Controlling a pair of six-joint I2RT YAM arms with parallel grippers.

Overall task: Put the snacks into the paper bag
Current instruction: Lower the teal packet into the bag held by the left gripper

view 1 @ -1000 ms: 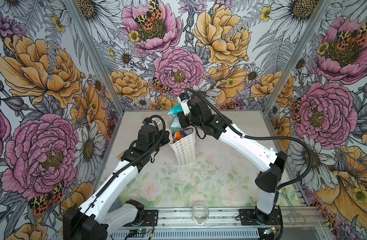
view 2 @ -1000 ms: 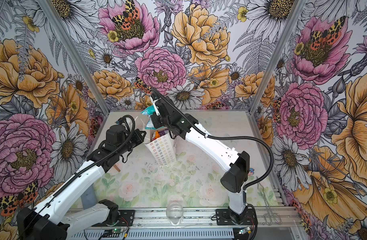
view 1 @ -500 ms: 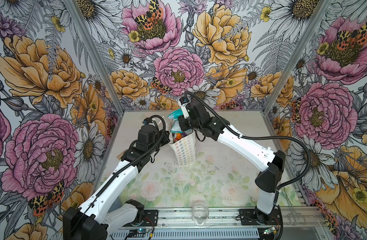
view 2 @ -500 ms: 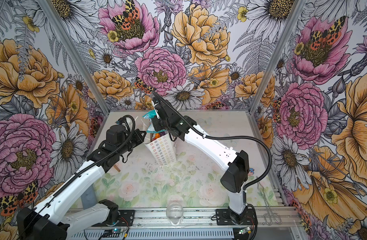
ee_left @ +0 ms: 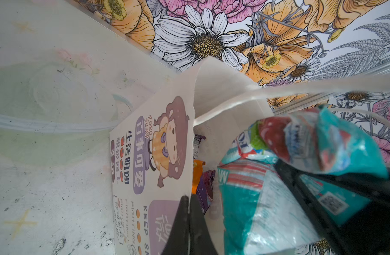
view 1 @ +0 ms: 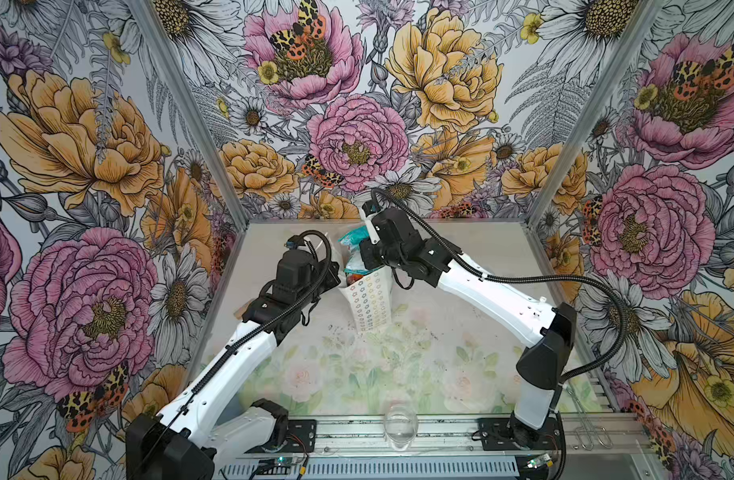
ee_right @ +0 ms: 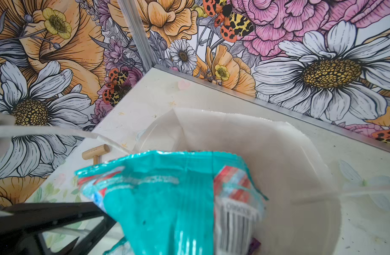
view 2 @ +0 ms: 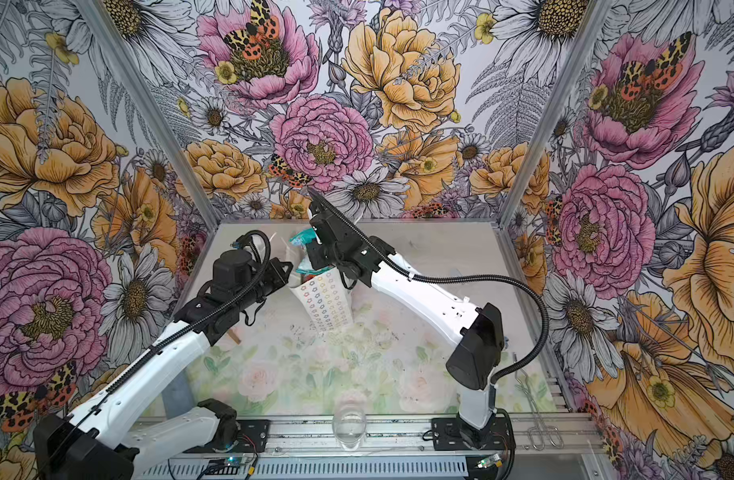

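While the right gripper (view 1: 362, 254) has its jaws clamped on the teal packet (ee_right: 167, 198), holding it partly down in the mouth of the paper bag (view 1: 371, 299), I'd worry about a snag. The packet is wide and crinkly, and a cord handle (ee_left: 300, 90) stretches right across the opening. If it catches there or on the rim, it could perch on top and slide out when released. A hard push down is the other danger. The left gripper (view 1: 335, 277) is pinched shut on the bag's rim, so the thin paper might buckle or tear at that pinch, or the light bag could tip.

Counting up, there is one bag, standing mid-tabletop (view 1: 460, 374), and two grippers. One teal packet is in the grip. Inside I make out one purple packet (ee_left: 202, 194) and one orange edge (ee_left: 197, 176), and any others are hidden from me. Away from the bag are one clear glass (view 1: 400, 426) at the front edge and one wooden T-shaped piece (ee_right: 95, 152).
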